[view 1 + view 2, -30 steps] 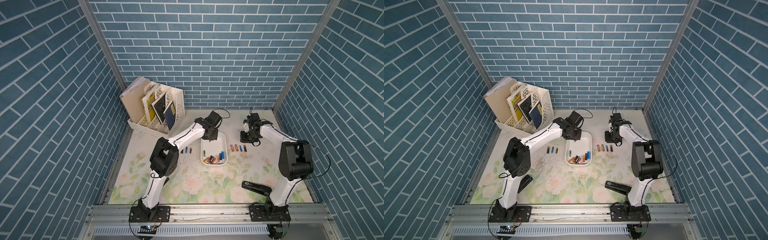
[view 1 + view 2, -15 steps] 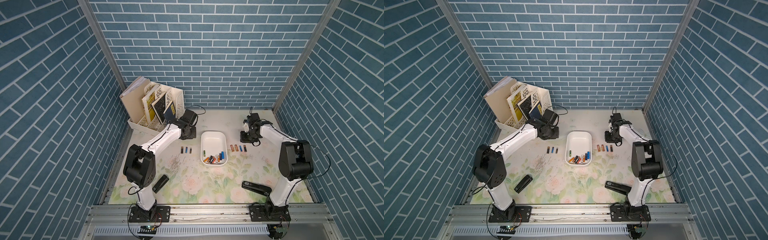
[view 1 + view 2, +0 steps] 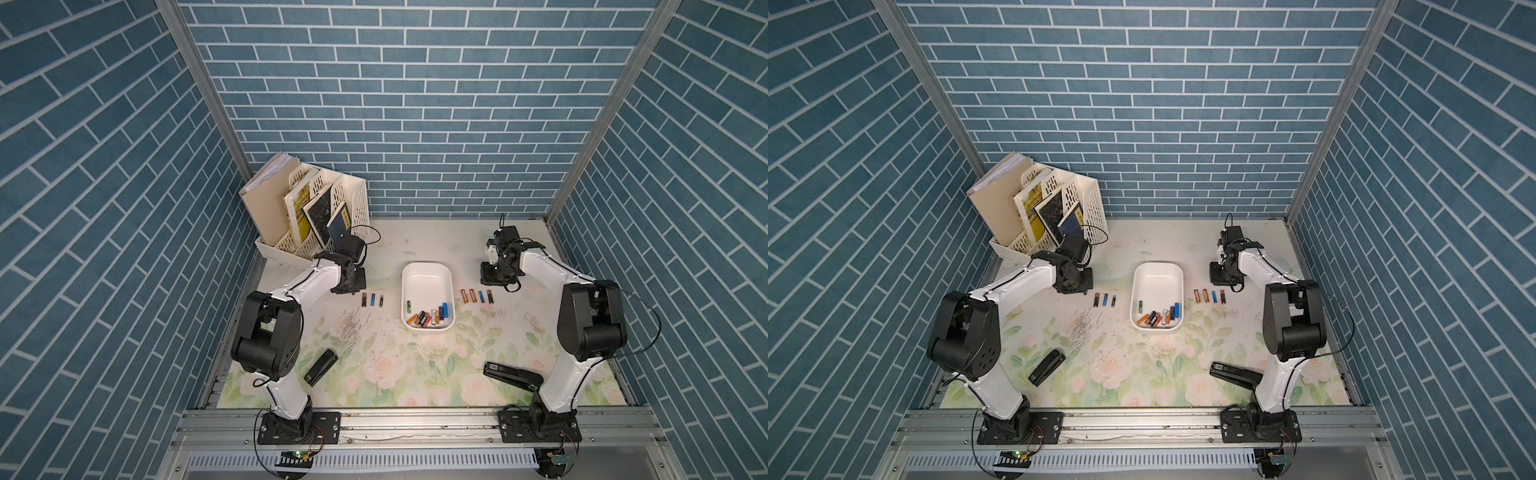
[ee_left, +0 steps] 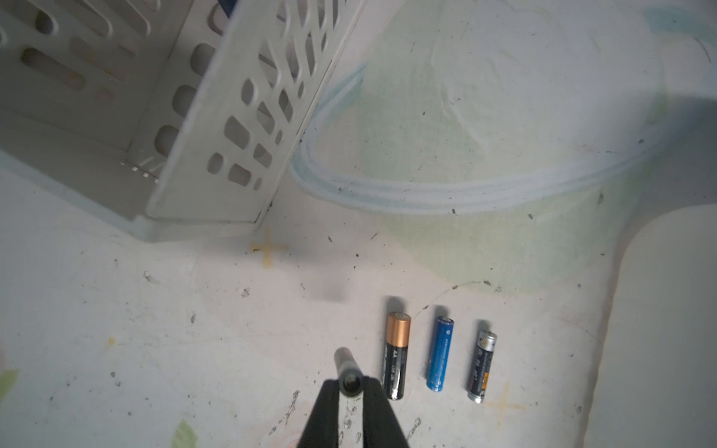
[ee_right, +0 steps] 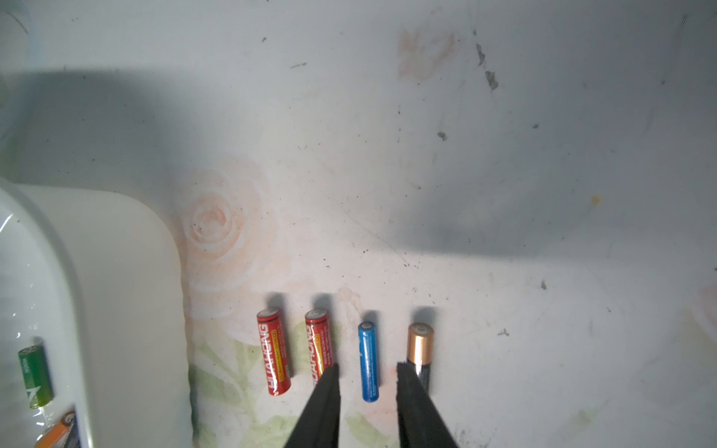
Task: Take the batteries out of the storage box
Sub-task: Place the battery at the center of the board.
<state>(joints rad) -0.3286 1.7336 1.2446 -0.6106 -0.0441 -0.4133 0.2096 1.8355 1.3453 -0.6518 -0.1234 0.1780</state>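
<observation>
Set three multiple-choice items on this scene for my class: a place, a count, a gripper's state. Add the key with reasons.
1. Where does the row of four batteries lie?
A) inside the storage box
B) on the table, robot's right of the box
C) robot's left of it

2. How many batteries form the row at the robot's left?
A) two
B) five
C) three

3. The left gripper is:
A) shut on a battery
B) open, empty
C) out of view

B: a top view shows them there. C: the left wrist view shows three. A: it pinches a dark battery.
</observation>
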